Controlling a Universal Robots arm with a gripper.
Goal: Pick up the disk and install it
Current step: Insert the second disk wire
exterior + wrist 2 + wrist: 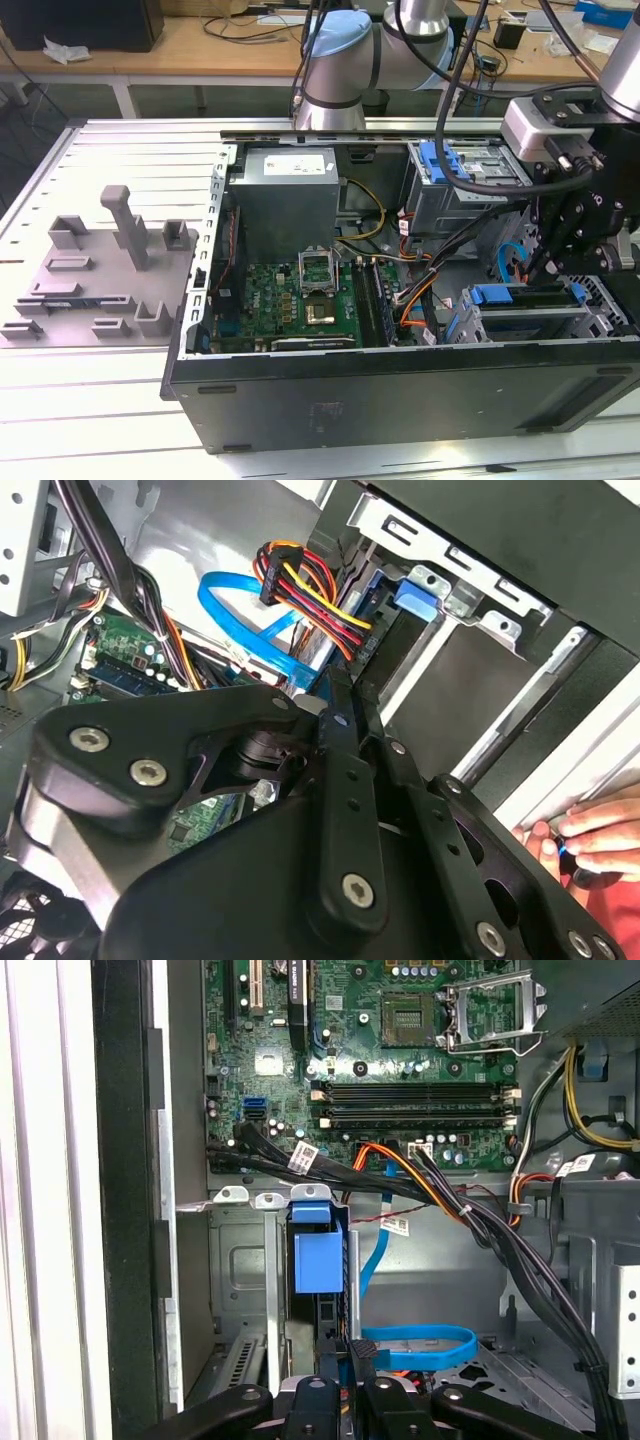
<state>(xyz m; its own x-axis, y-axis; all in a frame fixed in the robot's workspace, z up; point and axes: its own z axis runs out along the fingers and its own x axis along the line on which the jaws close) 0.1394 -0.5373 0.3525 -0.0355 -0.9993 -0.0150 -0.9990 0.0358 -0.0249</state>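
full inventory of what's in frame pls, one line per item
computer case: 1, black, open, on the table
motherboard: 1, green, on the case floor
power supply: 1, grey, at the case's far wall
disk: 1, silver in a blue carrier, in the bay below the gripper
drive cage: 1, metal with a blue bracket, far corner
fixture plate: 1, grey, exterior view's left
person's hand: 1, at the case edge
gripper: 1, black, above the disk

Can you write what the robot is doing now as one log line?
gripper: inside computer case, over drive bay | nearest: disk, slotted in bay | person: hand beside case
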